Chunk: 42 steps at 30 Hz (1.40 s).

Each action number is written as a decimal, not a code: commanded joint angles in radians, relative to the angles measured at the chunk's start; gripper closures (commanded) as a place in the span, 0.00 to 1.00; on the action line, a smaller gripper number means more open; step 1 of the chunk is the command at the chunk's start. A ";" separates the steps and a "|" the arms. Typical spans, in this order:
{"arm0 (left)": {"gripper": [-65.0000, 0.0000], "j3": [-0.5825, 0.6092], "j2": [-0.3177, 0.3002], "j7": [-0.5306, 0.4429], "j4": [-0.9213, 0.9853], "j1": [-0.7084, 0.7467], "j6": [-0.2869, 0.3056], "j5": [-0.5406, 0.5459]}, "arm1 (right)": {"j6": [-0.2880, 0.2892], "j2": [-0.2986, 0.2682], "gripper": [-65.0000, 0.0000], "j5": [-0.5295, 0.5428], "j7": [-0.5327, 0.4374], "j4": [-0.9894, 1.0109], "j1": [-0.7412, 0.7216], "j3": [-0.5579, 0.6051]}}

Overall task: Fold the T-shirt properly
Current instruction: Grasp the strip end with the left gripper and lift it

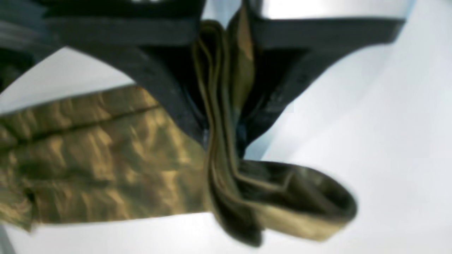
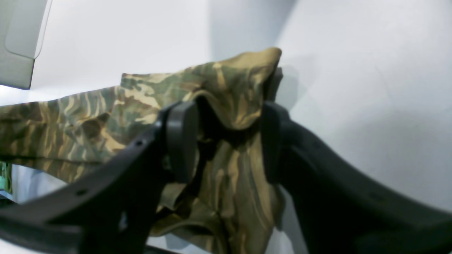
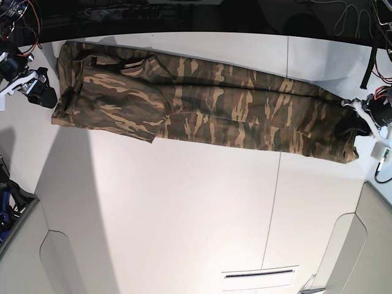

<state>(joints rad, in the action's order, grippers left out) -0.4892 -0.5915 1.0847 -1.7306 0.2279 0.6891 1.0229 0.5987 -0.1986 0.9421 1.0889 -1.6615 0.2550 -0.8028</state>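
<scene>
T-shirt (image 3: 208, 110) stretched between both hands — left hand (image 1: 222, 116) clamped on it, right hand part open near it.

White table (image 3: 184, 202) with a thin seam (image 3: 274, 202); grey rounded panels (image 3: 55, 263) at both near corners; dark cabled strip (image 3: 184, 15) behind.

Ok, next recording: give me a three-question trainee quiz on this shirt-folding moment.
1. True or false: the T-shirt lies stretched in a long band across the table.
2. What is the left gripper clamped on? A) nothing B) bunched layers of the shirt C) a cable
3. In the base view, near which end of the shirt is the right gripper?

Key: 1 true; 2 B; 3 the left end, where its fingers straddle a raised fold of cloth.
</scene>
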 commanded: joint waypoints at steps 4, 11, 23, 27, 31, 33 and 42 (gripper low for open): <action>1.00 -0.002 0.074 0.027 -0.166 -0.003 0.009 0.028 | 0.007 -0.014 0.56 0.007 -0.027 -0.018 -0.005 -0.007; 1.00 0.186 0.171 0.022 -0.293 0.002 0.009 0.000 | 0.007 -0.014 0.56 0.000 -0.032 -0.018 -0.005 -0.007; 0.50 0.561 0.264 -0.122 -0.223 0.002 0.009 -0.233 | 0.000 -0.014 0.34 -0.057 -0.038 -0.018 -0.004 -0.007; 0.43 0.624 0.264 -0.222 -0.180 0.002 0.009 -0.234 | 0.000 -0.014 0.34 -0.082 -0.038 -0.016 0.004 -0.006; 0.43 0.681 0.265 -0.298 -0.172 0.002 -0.001 -0.232 | 0.001 -0.014 0.34 -0.072 -0.039 0.019 0.006 -0.006; 0.43 0.700 0.265 -0.296 -0.172 0.002 -0.001 -0.232 | 0.001 -0.014 0.34 -0.067 -0.050 0.058 0.006 -0.001; 0.43 0.706 0.265 -0.277 -0.172 0.002 -0.001 -0.236 | 0.009 -0.014 0.34 -0.017 -0.061 0.179 0.006 0.116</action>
<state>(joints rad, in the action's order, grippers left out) 0.2188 -0.3241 0.8230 -1.8889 0.2382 0.6849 0.7673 0.6064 -0.1993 0.9272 1.0157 -1.4742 0.2600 -0.6830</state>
